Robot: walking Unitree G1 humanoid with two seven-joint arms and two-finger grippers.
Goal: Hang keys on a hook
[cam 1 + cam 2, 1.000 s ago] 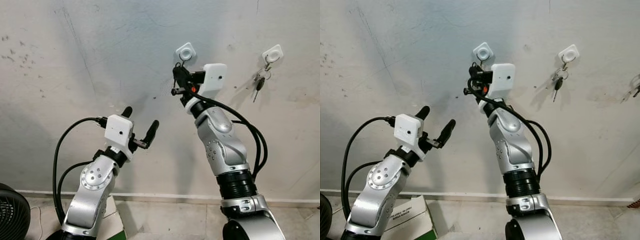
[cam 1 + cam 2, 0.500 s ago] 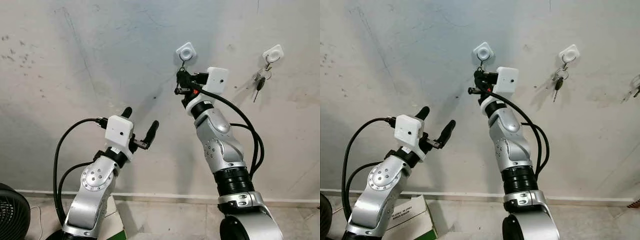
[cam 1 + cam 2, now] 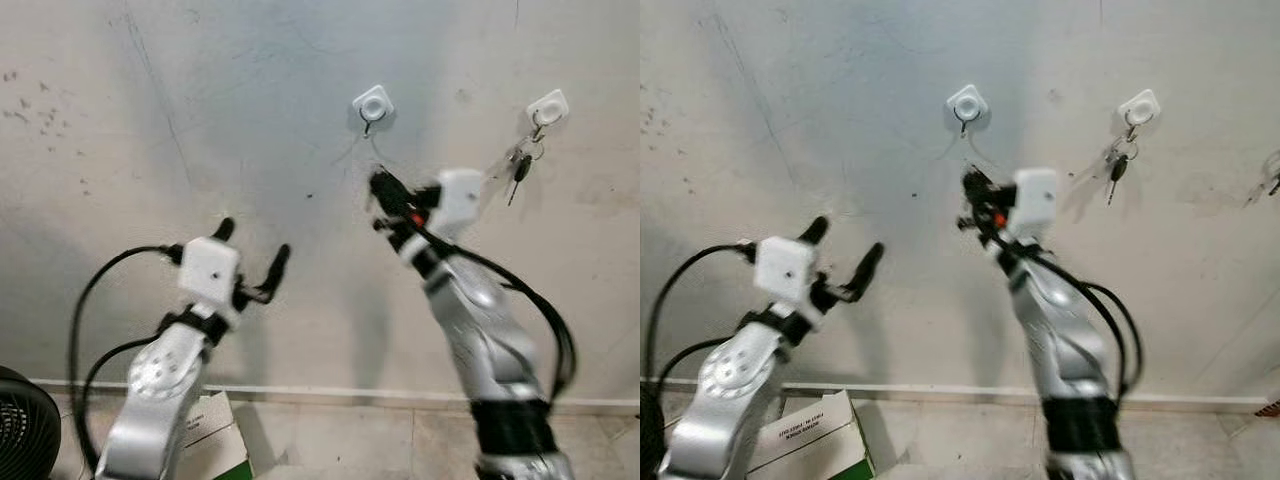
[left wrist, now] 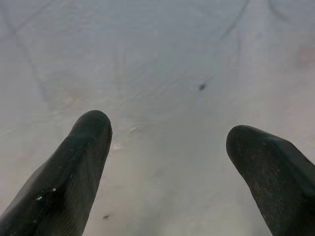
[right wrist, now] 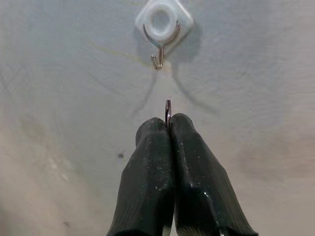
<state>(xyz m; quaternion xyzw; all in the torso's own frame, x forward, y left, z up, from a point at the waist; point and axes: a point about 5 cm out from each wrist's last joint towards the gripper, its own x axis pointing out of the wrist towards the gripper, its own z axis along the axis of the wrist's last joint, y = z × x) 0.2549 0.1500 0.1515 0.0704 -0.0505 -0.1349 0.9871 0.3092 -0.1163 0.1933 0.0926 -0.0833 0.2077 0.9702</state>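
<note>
Both arms raised toward far wall: right gripper (image 5: 169, 129) pinched tight on key ring (image 5: 168, 111), left gripper (image 4: 170, 147) spread wide.

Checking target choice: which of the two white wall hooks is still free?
The left hook, directly above the right tool, is bare. The right hook already carries a bunch of keys. The right tool pinches a key ring just below the bare hook.

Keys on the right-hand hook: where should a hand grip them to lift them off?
Probably the lower end of the keys, pinched from below and in front. They dangle from the hook close against the wall, so a low grip leaves the top free to lift off the hook. The left hand is open and could probably take it.
</note>
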